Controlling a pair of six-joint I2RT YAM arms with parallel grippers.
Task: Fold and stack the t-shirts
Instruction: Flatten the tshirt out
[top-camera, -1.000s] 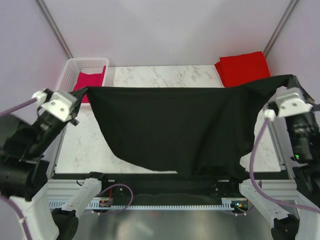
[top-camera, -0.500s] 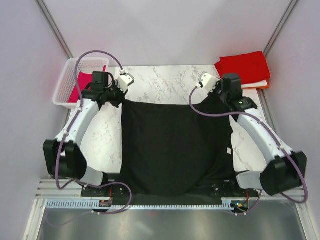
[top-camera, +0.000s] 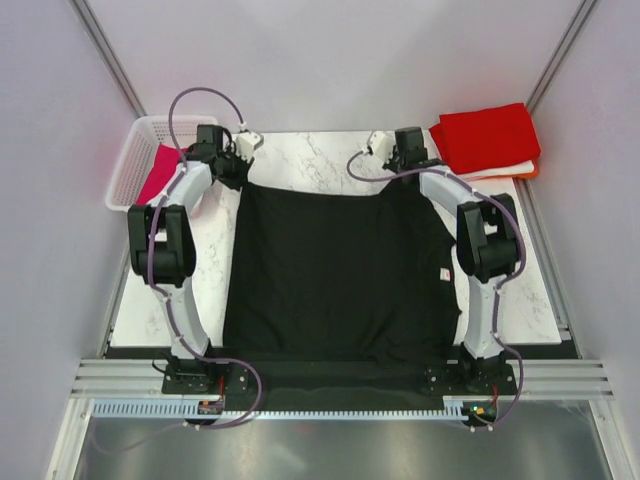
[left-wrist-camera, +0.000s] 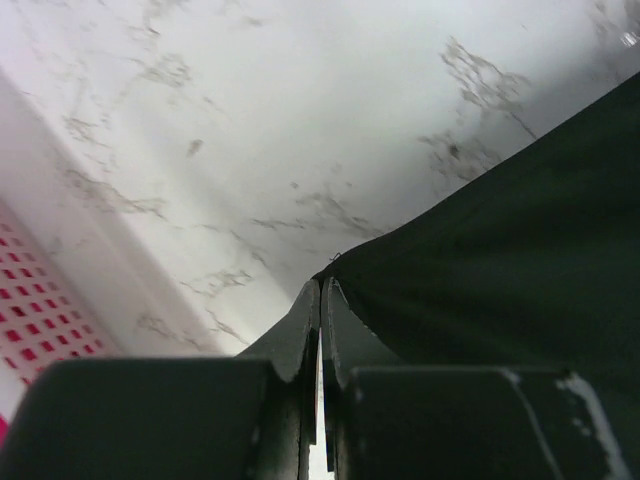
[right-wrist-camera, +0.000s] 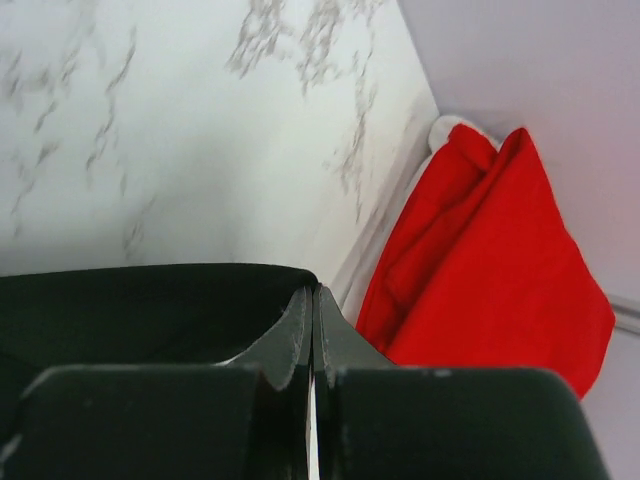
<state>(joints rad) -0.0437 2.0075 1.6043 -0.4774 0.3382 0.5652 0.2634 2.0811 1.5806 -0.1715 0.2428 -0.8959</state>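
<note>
Pretty sure this is a robotics lab cell, not anyone's home. Bare pale walls (top-camera: 320, 60) box it in on three sides, with metal struts (top-camera: 105, 50) running up the corners. The marble-look bench (top-camera: 330, 150) sits in an aluminium frame (top-camera: 330, 372) with a cable tray (top-camera: 330, 408) along the near edge. Two arms (top-camera: 165, 250) (top-camera: 485, 240) are bolted there, trailing purple cables (top-camera: 195, 95). The only homey bits are a black shirt (top-camera: 330, 270), a folded red one and a basket (top-camera: 130, 160) with a pink cloth in it.

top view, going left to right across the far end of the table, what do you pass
white lattice basket → left claw → black t-shirt's far edge → right claw → folded red t-shirt
</note>
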